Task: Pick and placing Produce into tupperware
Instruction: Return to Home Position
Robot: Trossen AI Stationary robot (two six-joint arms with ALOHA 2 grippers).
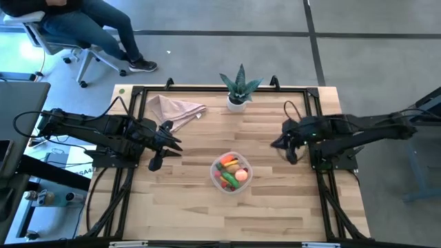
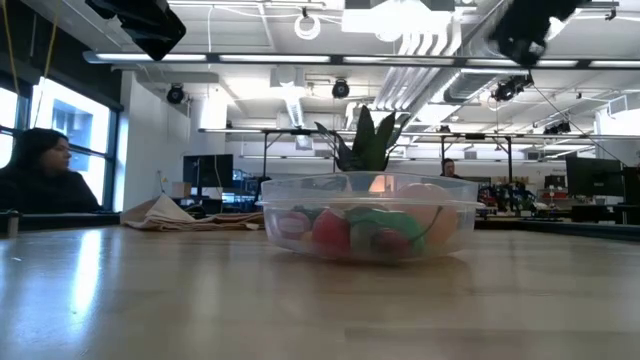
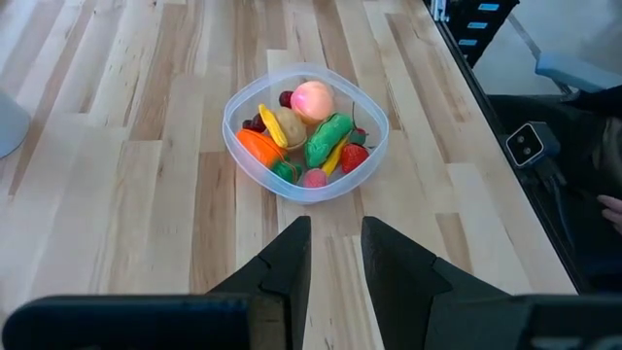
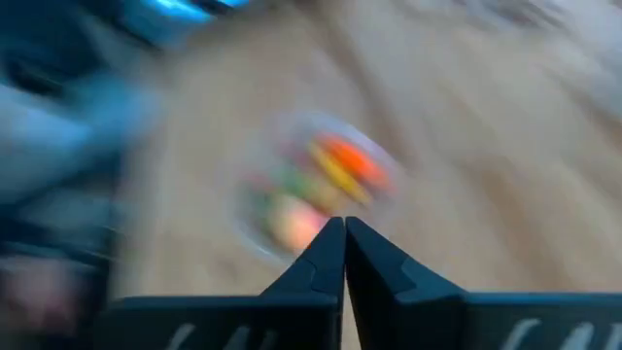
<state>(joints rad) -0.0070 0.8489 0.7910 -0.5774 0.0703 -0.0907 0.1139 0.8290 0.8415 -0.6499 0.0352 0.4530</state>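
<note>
My left fingers (image 3: 292,258) are hanging slightly parted and empty, left of the tupperware (image 3: 255,165), which is sitting at the middle of the surface (image 3: 146,194) with the produce (image 3: 321,136) inside. My right fingers (image 4: 326,255), pressed together and empty, are hovering right of it.

Right pincer (image 4: 344,226) fingers pressed together, empty. Beyond the tips, tupperware (image 4: 251,233) sits on wooden desk (image 4: 466,194), holding produce (image 4: 335,165): orange, yellow, green, pinkish pieces.
</note>
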